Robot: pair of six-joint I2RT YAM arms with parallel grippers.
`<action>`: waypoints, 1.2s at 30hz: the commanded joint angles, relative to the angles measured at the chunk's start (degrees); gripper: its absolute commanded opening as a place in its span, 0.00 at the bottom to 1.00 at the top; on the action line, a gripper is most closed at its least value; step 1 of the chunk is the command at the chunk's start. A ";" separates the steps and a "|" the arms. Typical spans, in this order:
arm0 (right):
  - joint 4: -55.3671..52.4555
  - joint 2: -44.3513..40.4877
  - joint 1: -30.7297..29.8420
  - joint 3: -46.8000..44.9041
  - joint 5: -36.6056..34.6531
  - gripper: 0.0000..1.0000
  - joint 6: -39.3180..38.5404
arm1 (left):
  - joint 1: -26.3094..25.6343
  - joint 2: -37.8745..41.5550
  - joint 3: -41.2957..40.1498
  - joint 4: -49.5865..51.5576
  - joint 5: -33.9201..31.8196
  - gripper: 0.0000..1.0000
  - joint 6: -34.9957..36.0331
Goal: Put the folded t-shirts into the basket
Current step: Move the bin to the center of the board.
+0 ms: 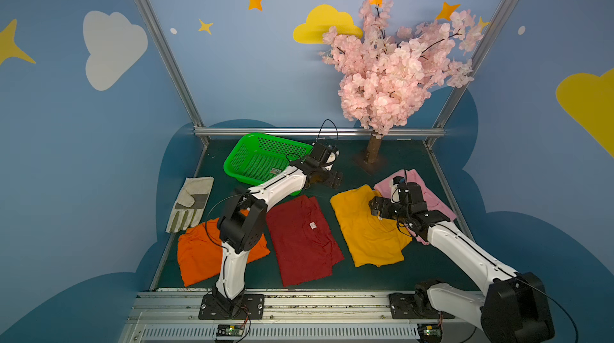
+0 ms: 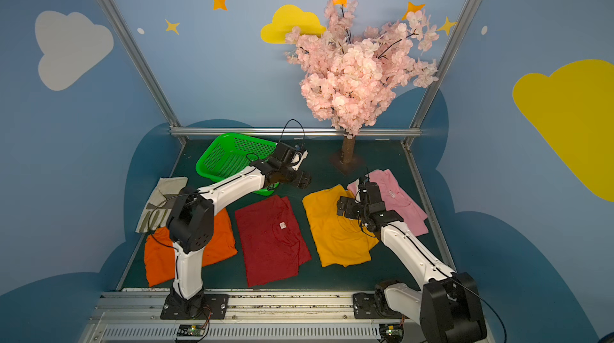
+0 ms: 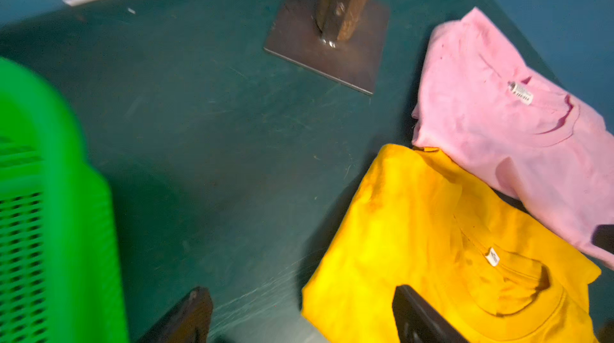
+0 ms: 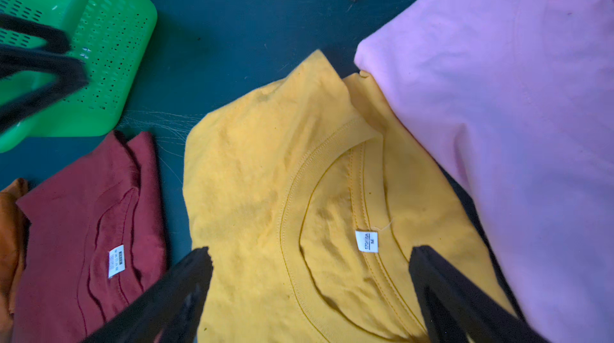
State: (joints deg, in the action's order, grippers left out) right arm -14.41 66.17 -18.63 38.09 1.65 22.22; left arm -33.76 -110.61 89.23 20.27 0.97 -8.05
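Listing from the left, we record:
- Work glove (image 1: pixel 191 203): not ours to move.
- Orange t-shirt (image 1: pixel 196 255): flat on the table, partly hidden under the left arm's elbow.
- Basket (image 1: pixel 232 165): at the back, with no shirt in it.
- Left gripper (image 1: pixel 327 176): jaws wide and empty. The arm is stretched forward past the basket's near corner, over bare table (image 1: pixel 392 158).
- Dark red t-shirt (image 1: pixel 302 238): flat, in the centre.
- Yellow t-shirt (image 1: pixel 362 231): we judge this the item in hand.
- Right gripper (image 4: pixel 315 301): hangs over the yellow collar, jaws wide and empty, wrist pitched downward.
- Pink t-shirt (image 1: pixel 435 198): far right, its corner meeting the yellow's edge.

Handling note: we would pinch all the yellow's layers near an edge, clear of the pink, and lift level so the fold holds.
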 commanded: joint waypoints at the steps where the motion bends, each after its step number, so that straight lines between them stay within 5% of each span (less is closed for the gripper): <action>1: 0.17 1.50 -0.57 -0.51 0.94 0.97 -0.16 | 4.22 6.03 -5.87 -1.80 -4.17 0.90 0.51; 8: 1.68 5.77 -1.01 -0.01 1.34 0.97 0.23 | 11.43 -0.41 -2.25 3.48 5.39 0.89 -0.51; 20: 1.83 8.57 -1.75 0.94 1.06 0.97 0.62 | 5.19 -16.38 16.05 5.97 11.27 0.89 -3.91; 31: 1.52 10.06 -5.64 1.73 1.95 0.95 2.58 | 1.42 -35.27 54.80 23.52 11.44 0.90 -1.93; 36: -0.83 8.72 -14.87 2.11 0.58 0.94 4.97 | 1.49 -29.26 52.05 27.12 9.48 0.92 1.98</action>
State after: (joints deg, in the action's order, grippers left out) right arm -13.54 75.96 -29.15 38.41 2.52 24.97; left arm -32.88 -144.81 142.47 41.47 11.51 -9.37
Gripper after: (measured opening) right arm 0.944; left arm 0.915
